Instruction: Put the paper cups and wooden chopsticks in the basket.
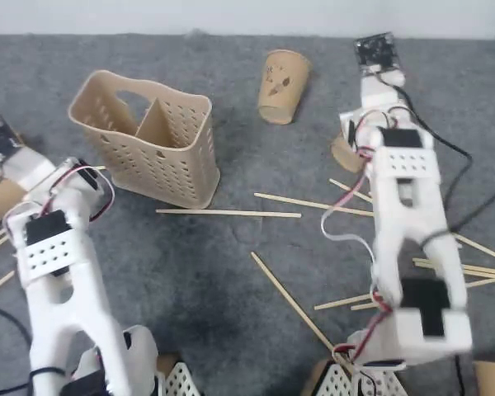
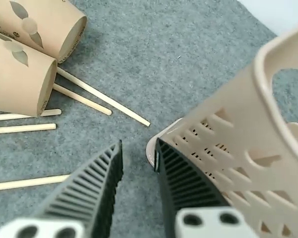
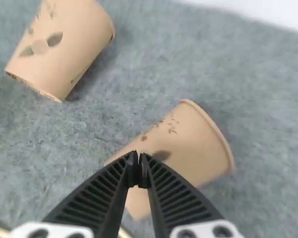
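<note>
The beige perforated basket (image 1: 148,140) stands on the grey carpet, left of centre. One paper cup (image 1: 282,85) lies on its side to the right of it, and a second cup (image 1: 344,150) lies half hidden under the right arm. In the right wrist view my right gripper (image 3: 138,163) is shut, its tips just over that second cup (image 3: 193,144), with nothing between them. My left gripper (image 2: 137,148) is a little open and empty, right beside the basket's lower corner (image 2: 228,148). Two more cups (image 2: 20,74) lie past it among chopsticks (image 2: 102,96).
Several wooden chopsticks (image 1: 228,213) lie loose on the carpet between the arms, one (image 1: 290,299) slanting toward the front, and more (image 1: 462,268) by the right arm. A pale wall borders the far edge of the carpet.
</note>
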Action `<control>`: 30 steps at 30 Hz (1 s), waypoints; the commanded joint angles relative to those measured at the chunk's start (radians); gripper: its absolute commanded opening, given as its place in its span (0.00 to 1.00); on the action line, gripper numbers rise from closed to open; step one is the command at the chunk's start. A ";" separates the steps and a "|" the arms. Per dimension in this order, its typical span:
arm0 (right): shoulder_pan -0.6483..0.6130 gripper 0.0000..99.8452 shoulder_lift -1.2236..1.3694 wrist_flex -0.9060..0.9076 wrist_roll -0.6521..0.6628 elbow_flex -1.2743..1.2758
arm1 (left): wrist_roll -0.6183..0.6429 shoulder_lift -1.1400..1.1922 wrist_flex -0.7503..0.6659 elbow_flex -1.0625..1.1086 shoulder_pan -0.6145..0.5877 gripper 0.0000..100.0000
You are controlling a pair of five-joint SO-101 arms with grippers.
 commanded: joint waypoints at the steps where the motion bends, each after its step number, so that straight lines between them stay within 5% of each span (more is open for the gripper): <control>1: -0.010 0.07 0.131 -0.024 0.074 -0.153 | 0.006 -0.034 -0.031 -0.005 0.003 0.11; 7: -0.024 0.17 0.375 -0.053 0.198 -0.316 | 0.006 -0.034 -0.037 -0.005 0.003 0.11; 15: -0.019 0.01 0.479 -0.050 0.293 -0.439 | 0.002 -0.032 -0.143 0.048 0.008 0.11; 19: -0.027 0.04 0.455 0.062 0.218 -0.381 | 0.002 -0.028 -0.166 0.053 0.025 0.11; 25: -0.007 0.02 0.246 0.504 0.150 -0.362 | -0.114 -0.038 -0.164 0.082 0.126 0.11; 30: -0.008 0.01 0.051 0.674 -0.137 -0.261 | -0.137 -0.180 -0.091 0.104 0.184 0.11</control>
